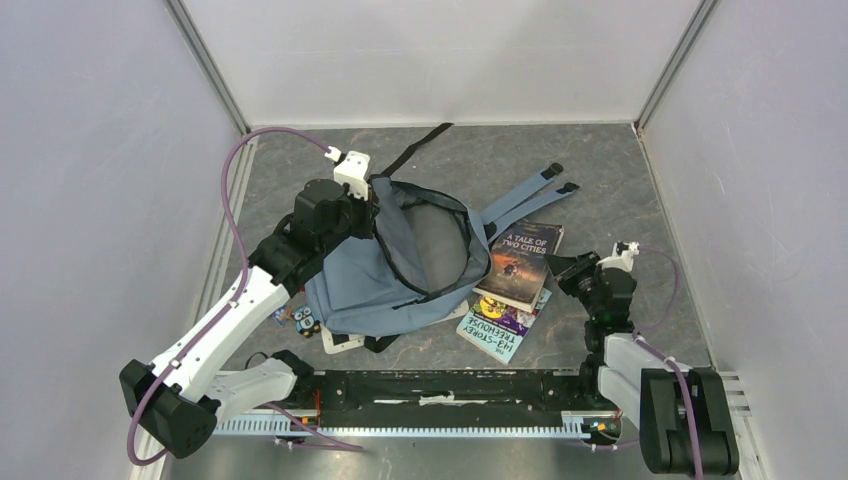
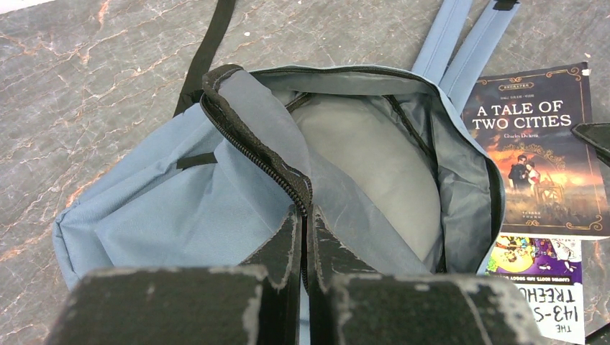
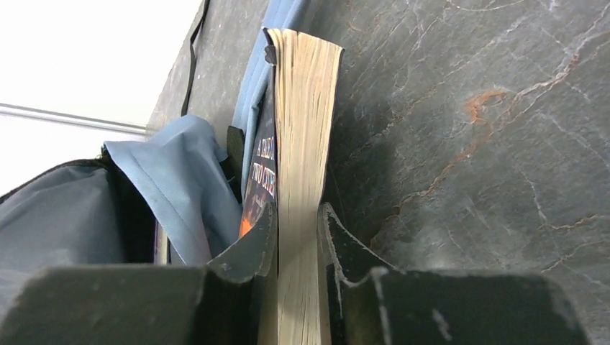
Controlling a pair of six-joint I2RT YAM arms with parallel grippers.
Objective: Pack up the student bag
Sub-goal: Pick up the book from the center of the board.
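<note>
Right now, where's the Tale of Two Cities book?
Top view, right of centre: A Tale of Two Cities lies just right of the open student bag, overlapping the Treehouse book, its right edge clamped by the right gripper.

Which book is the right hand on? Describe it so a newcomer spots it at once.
Find the grey-blue student bag mid-table; two overlapping books lie beside its right side. The right hand pinches the page edge of the upper one, a dark paperback. Its sunset-orange cover reads A Tale of Two Cities, unlike the turquoise cartoon book beneath it.
</note>
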